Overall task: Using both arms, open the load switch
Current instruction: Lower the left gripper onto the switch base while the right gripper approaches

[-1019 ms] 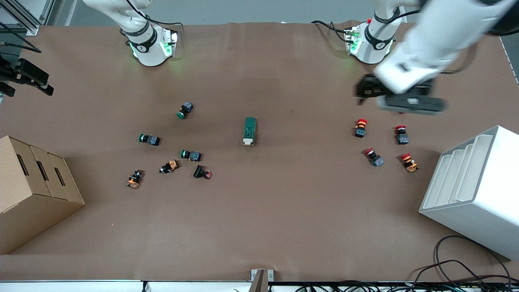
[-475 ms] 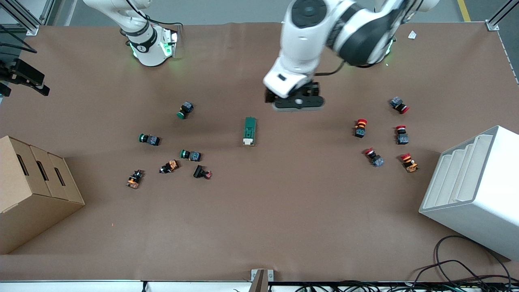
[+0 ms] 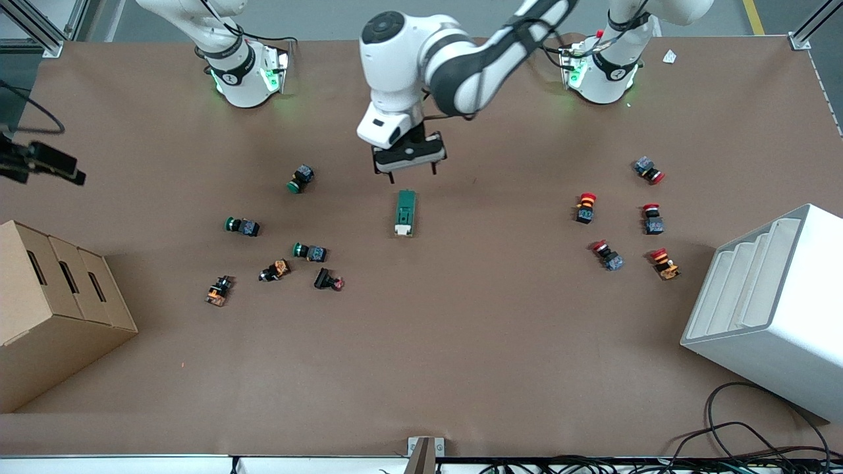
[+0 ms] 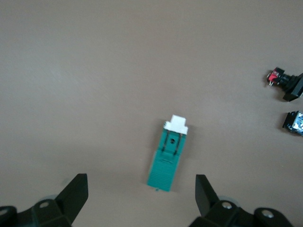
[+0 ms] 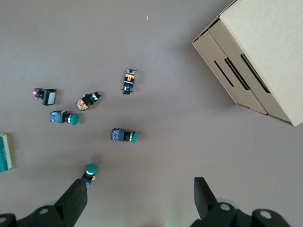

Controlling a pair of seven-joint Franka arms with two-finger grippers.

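The load switch (image 3: 406, 212) lies flat mid-table, a dark green oblong with its white tab (image 4: 177, 124) at the end nearer the front camera. My left gripper (image 3: 413, 172) hangs open over the bare table just off the switch's green end, holding nothing. In the left wrist view the switch (image 4: 169, 153) lies ahead of the gripper (image 4: 141, 189), between the lines of the two fingers. My right gripper (image 3: 47, 163) hovers high over the table edge at the right arm's end, open (image 5: 140, 194) and empty. The right wrist view catches only a sliver of the switch (image 5: 4, 152).
Several green and orange push buttons (image 3: 301, 178) lie scattered toward the right arm's end. Several red ones (image 3: 585, 207) lie toward the left arm's end. A cardboard box (image 3: 59, 309) and a white rack (image 3: 770, 309) stand at the two ends.
The left arm has swept from above the red buttons to the middle, still moving as it nears the switch's green end. The right gripper has drifted slightly along the table edge.
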